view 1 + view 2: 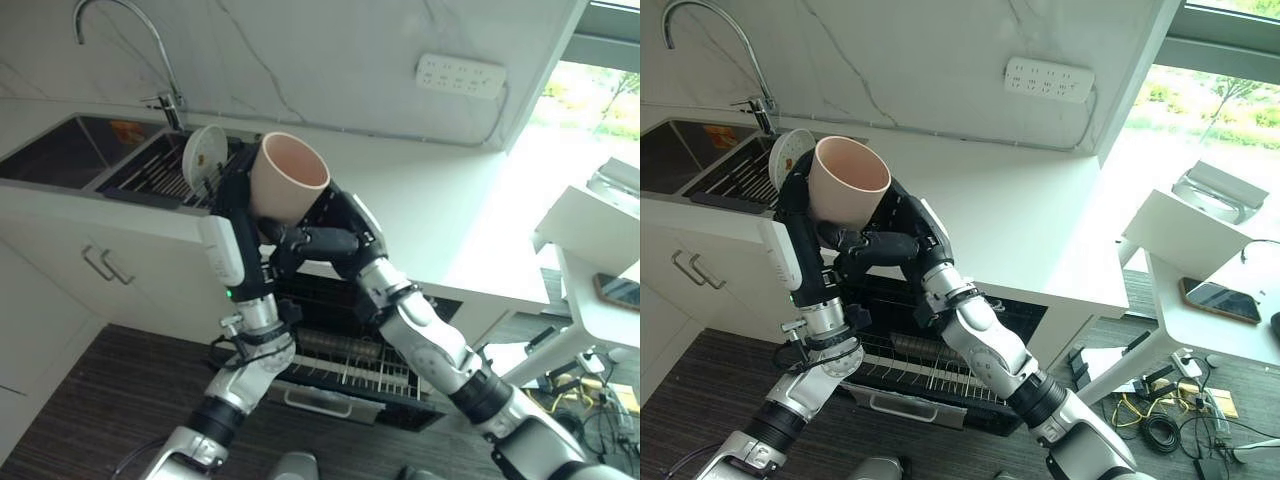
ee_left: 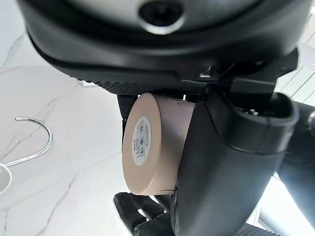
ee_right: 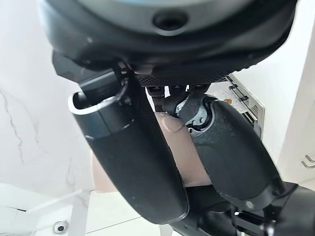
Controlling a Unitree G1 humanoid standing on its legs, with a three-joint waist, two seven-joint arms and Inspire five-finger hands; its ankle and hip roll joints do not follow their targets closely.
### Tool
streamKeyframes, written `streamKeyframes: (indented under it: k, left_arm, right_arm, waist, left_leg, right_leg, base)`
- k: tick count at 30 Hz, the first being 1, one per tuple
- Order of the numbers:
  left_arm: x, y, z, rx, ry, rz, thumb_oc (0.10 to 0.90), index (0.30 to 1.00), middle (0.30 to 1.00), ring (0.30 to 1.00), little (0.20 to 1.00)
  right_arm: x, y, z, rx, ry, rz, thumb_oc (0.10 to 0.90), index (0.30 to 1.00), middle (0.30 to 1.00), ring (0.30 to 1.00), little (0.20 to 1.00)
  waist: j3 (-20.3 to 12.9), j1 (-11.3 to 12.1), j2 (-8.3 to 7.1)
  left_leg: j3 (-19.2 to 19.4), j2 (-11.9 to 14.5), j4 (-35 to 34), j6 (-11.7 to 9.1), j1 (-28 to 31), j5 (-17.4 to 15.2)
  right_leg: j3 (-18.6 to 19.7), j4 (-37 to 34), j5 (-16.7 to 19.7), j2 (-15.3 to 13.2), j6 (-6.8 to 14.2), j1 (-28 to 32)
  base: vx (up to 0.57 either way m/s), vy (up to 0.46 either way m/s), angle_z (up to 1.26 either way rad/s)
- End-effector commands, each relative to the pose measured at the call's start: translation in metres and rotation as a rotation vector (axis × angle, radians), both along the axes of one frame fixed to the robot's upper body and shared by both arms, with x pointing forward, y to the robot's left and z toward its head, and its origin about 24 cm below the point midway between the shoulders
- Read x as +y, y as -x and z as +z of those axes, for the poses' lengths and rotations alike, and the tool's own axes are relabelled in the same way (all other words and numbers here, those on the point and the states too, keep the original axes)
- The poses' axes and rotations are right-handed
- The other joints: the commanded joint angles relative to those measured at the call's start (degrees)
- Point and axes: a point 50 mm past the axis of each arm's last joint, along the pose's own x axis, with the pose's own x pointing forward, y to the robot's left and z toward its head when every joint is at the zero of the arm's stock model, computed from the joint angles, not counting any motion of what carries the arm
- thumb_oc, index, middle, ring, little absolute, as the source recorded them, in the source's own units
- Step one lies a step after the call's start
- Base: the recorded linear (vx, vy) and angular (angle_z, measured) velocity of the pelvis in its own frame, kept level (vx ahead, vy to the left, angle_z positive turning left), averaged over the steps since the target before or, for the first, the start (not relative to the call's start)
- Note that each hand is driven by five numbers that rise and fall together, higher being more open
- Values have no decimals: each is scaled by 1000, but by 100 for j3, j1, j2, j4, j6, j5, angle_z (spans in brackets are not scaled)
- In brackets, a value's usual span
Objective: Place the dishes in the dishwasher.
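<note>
A beige-pink cup (image 1: 287,180) is held upright, mouth up, above the open dishwasher's pulled-out rack (image 1: 345,366). My left hand (image 1: 233,196) clasps its left side. In the left wrist view the cup's labelled base (image 2: 142,142) sits against the thumb (image 2: 231,162). My right hand (image 1: 335,236) comes in from the right with fingers still spread beneath the cup's lower part. The right wrist view has the cup's wall (image 3: 184,155) between its thumb and a finger (image 3: 133,157). A round white plate (image 1: 203,156) stands on edge in the sink's drying rack (image 1: 160,175).
The sink (image 1: 60,150) and its curved faucet (image 1: 125,25) are at the back left. White countertop (image 1: 420,200) runs behind the dishwasher, with a socket strip (image 1: 460,75) on the wall. A white table (image 1: 590,290) with a phone stands at the right.
</note>
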Motion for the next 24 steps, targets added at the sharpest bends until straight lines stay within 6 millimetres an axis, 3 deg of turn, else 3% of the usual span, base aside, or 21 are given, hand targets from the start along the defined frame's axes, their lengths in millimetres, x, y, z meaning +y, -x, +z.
streamKeyframes:
  k: [1, 10, 24]
  left_arm:
    - [-14, -6, 34, -179, 32, -79, 400, 300, 300, 300, 300]
    - [-17, -4, 31, -165, 20, -116, 400, 300, 300, 300, 300]
    - [-23, -4, 30, -150, 13, -168, 400, 300, 300, 300, 300]
  right_arm:
    - [-9, 1, 85, -285, -333, -45, 800, 900, 900, 900, 900]
    - [3, 6, 89, -298, -339, 114, 800, 900, 900, 900, 900]
    - [22, 7, 99, -301, -304, 168, 800, 900, 900, 900, 900]
  waist:
    - [-238, 41, -78]
    - [-253, 90, -95]
    - [-243, 238, -139]
  left_leg:
    - [111, 113, -160, 28, 346, -729]
    - [107, 90, -160, 46, 359, -730]
    - [-16, 23, -160, 59, 338, -721]
  right_leg:
    - [321, 10, -642, -6, 205, 169]
    - [298, 10, -640, -8, 197, 187]
    - [255, 10, -627, -19, 192, 187]
  base:
    - [0, 0, 0]
    - [0, 0, 0]
    - [2, -1, 1]
